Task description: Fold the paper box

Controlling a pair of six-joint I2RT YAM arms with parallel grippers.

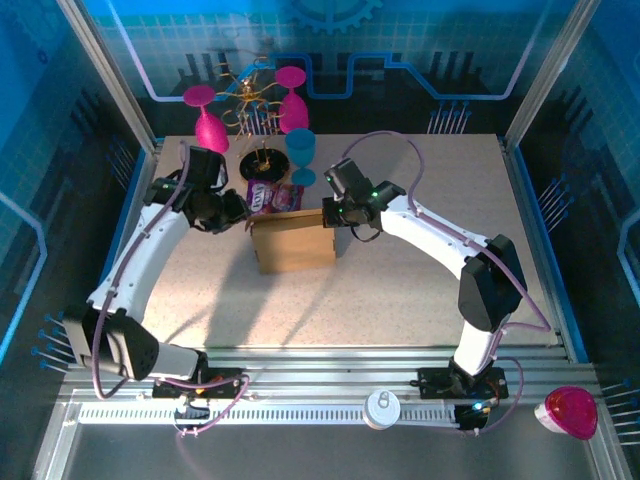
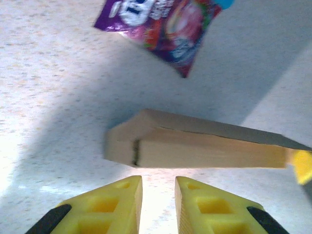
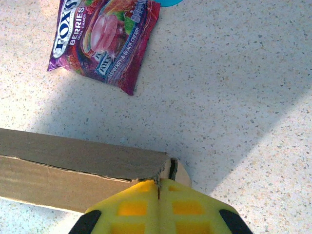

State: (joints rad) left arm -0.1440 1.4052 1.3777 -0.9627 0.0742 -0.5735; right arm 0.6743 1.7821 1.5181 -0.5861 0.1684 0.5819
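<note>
The right tool (image 3: pixel 158 183) has its yellow fingers pinched shut on the end edge of the paper box (image 3: pixel 73 170). The left tool (image 2: pixel 158 181) is slightly parted, just short of the opposite end. An end flap seems to be closing, so next the left should press in squarely. The box is matte, creased brown cardboard on the speckled table (image 3: pixel 234 97).

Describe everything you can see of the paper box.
The paper box is plain, unprinted brown cardboard, a tall, upright shape with layered panels and a seam, resting on the speckled table. The right end effector is shut on its right end; the left end effector hangs open beside its left end, not touching.
</note>
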